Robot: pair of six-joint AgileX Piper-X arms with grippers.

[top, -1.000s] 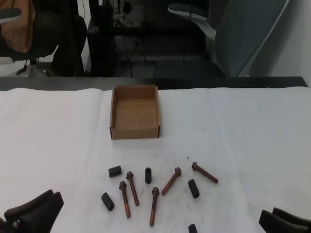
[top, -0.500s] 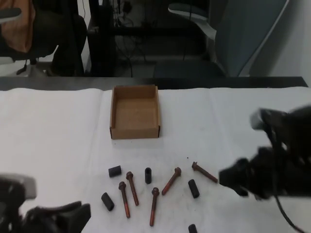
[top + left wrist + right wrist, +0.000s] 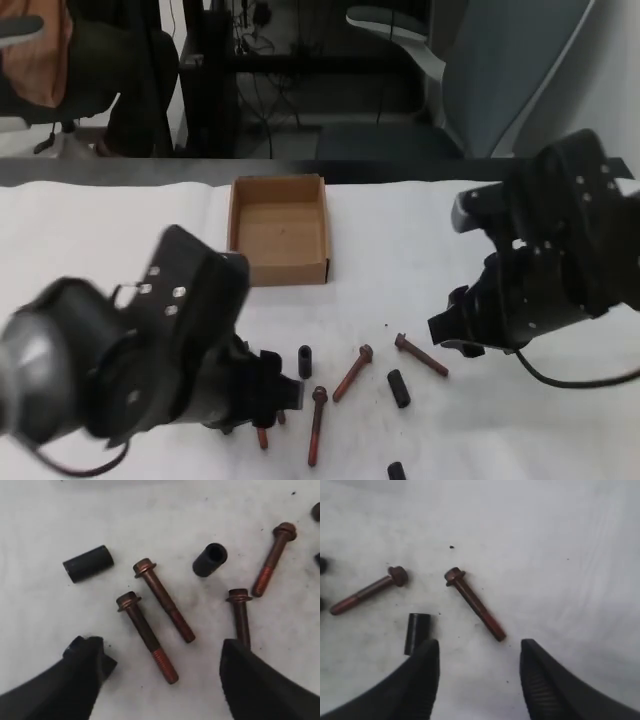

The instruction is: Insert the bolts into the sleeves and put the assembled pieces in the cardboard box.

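Several rusty bolts and short black sleeves lie loose on the white cloth in front of the empty cardboard box [image 3: 278, 232]. My left gripper [image 3: 162, 652] hangs open over two bolts lying side by side [image 3: 163, 606] [image 3: 147, 636]. A lying sleeve [image 3: 88, 563] and another sleeve [image 3: 210, 559] rest just beyond them. My right gripper [image 3: 479, 647] is open above a bolt [image 3: 475, 603], with a sleeve [image 3: 415, 633] close to one finger. In the high view the left arm [image 3: 150, 350] hides the leftmost parts, and the right arm [image 3: 540, 270] hovers beside the rightmost bolt [image 3: 420, 355].
More parts lie between the arms: a bolt [image 3: 352, 372], a bolt [image 3: 317, 425], a sleeve [image 3: 304, 361], a sleeve [image 3: 398, 388] and one at the near edge [image 3: 397, 470]. Chairs and a dark frame stand beyond the bench's far edge.
Both arms have swung in from the near corners and now hang over the parts. The left arm covers the leftmost sleeves and bolts. No part has moved.
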